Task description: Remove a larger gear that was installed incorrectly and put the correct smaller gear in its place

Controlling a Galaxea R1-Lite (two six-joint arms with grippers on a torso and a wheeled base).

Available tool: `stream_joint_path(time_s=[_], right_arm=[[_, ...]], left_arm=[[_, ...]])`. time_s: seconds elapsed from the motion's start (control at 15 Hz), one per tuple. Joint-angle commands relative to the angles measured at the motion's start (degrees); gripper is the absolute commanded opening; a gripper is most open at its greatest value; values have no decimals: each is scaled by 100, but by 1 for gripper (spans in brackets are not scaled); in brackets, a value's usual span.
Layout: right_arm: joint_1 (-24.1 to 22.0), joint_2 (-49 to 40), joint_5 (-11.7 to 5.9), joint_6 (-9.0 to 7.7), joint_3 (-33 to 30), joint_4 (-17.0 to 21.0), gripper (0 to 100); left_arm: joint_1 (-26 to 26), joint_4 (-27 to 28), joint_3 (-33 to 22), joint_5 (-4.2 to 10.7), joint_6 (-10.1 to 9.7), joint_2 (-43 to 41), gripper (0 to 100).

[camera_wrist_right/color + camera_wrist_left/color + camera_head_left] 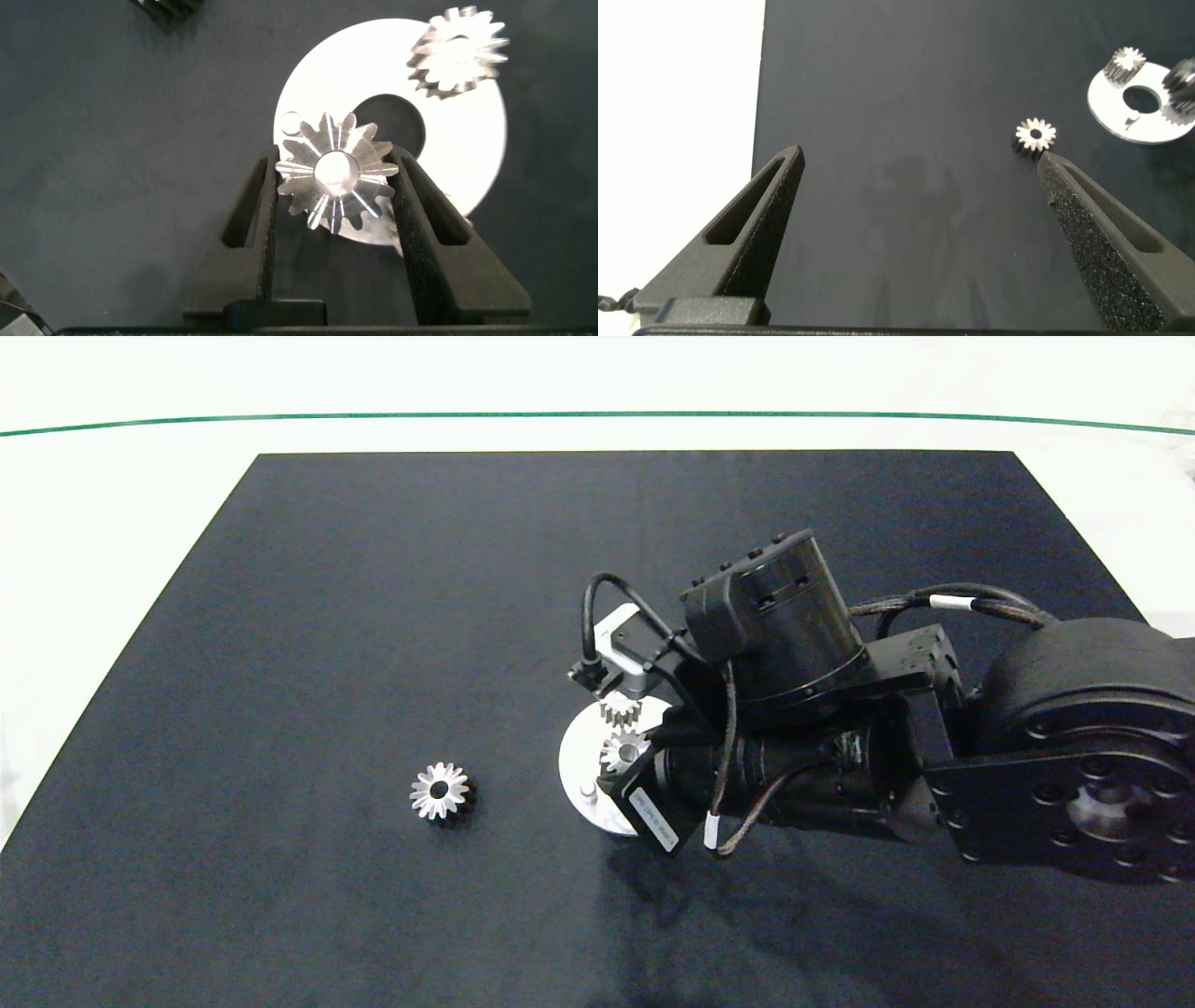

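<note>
The smaller gear [334, 173] is in the air above the round silver plate [467, 140]. My right gripper [334, 168] is shut on it, one finger against the teeth on each side. From above this gear [624, 749] shows at the tip of the right arm, which hides much of the plate [571, 767]. The larger gear [439, 791] lies flat on the black mat left of the plate, free of both grippers. It shows again as the larger gear [1035, 135], just beyond my open, empty left gripper [917, 159].
A second small gear [618, 712] stands on the plate's far side, close to the held gear. A bare short pin [586, 791] rises near the plate's front edge. The black mat [373, 616] lies on a white table.
</note>
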Motion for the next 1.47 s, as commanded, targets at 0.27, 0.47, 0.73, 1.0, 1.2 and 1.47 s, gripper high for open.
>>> stream_joint_path(time_s=[0.27,0.47,0.73,1.0,1.2,1.47], right_arm=[[44,579,-45,0,-220,12,19],[53,798,-54,18,-475,12,19],[115,877,-89,36,-519,12,19],[150,904,-160,36,-519,12,19],[150,983,-221,27,-519,12,19],[159,1009,-300,27,-589,12,100]], left_arm=[[9,14,-52,8,3,-48,100],[1,14,-52,8,3,-56,100],[-17,23,-44,8,3,-92,100],[-26,23,-35,8,3,-118,100],[-34,23,-17,8,3,-153,100],[-34,32,-9,8,3,-162,100]])
